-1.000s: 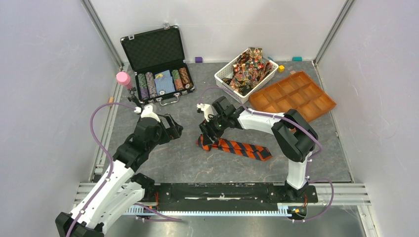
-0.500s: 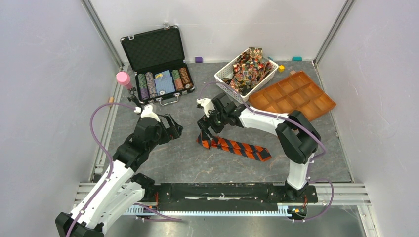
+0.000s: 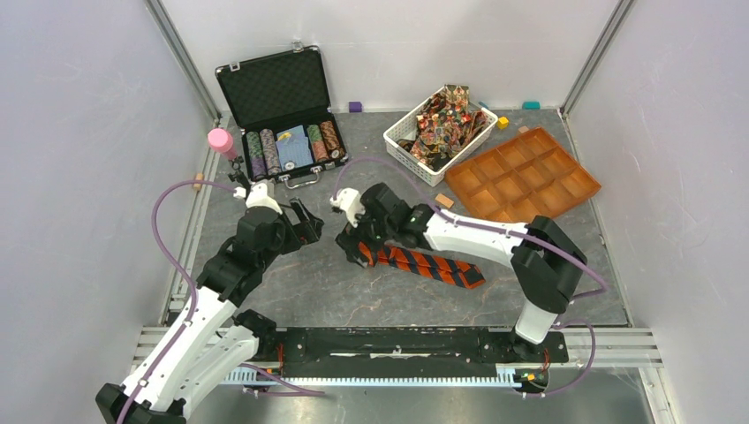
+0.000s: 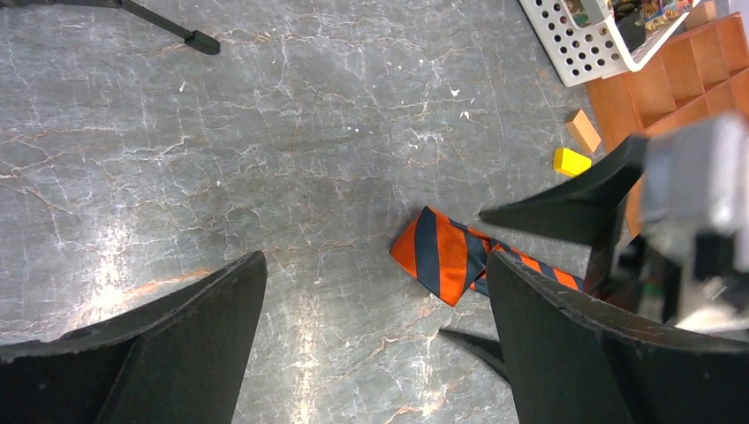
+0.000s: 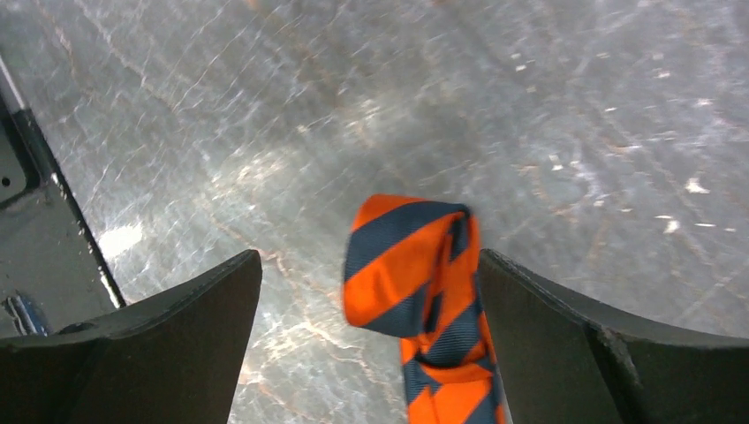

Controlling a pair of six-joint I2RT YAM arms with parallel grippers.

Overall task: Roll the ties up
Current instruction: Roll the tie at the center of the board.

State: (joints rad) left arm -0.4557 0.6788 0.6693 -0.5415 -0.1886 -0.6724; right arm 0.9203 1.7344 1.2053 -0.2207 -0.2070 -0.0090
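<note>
The grey marbled tabletop [image 3: 291, 287] carries everything. My two arms reach over its middle from the near edge. At the far left stands a black case [image 3: 274, 88] with its lid up, and rows of poker chips [image 3: 291, 148] sit in its lower half. At the far right lies an orange tray [image 3: 523, 172] divided into compartments. Just left of it is a white basket [image 3: 402, 132] heaped with patterned ties [image 3: 446, 119].

The orange-and-dark striped tie [image 3: 433, 265] lies on the tabletop in the middle. It runs from under my right gripper [image 3: 358, 243] toward the near right. Its left end is folded over on itself and lifts a little off the surface.

In the right wrist view that folded end stands between the fingers of my right gripper. The jaws are spread wide and the gap is clearly broader than the cloth, so nothing is clamped. The fold sits closer to one finger, but I cannot tell whether it touches it.

My left gripper [image 3: 300, 225] is also spread wide and holds nothing. It hangs over bare tabletop just left of the tie's folded end.

A pink cylinder [image 3: 219, 140] stands by the case's left corner. A tan block [image 3: 444, 201] lies near the tray's near-left corner, and a yellow block [image 4: 571, 162] shows just beside it in the left wrist view.
</note>
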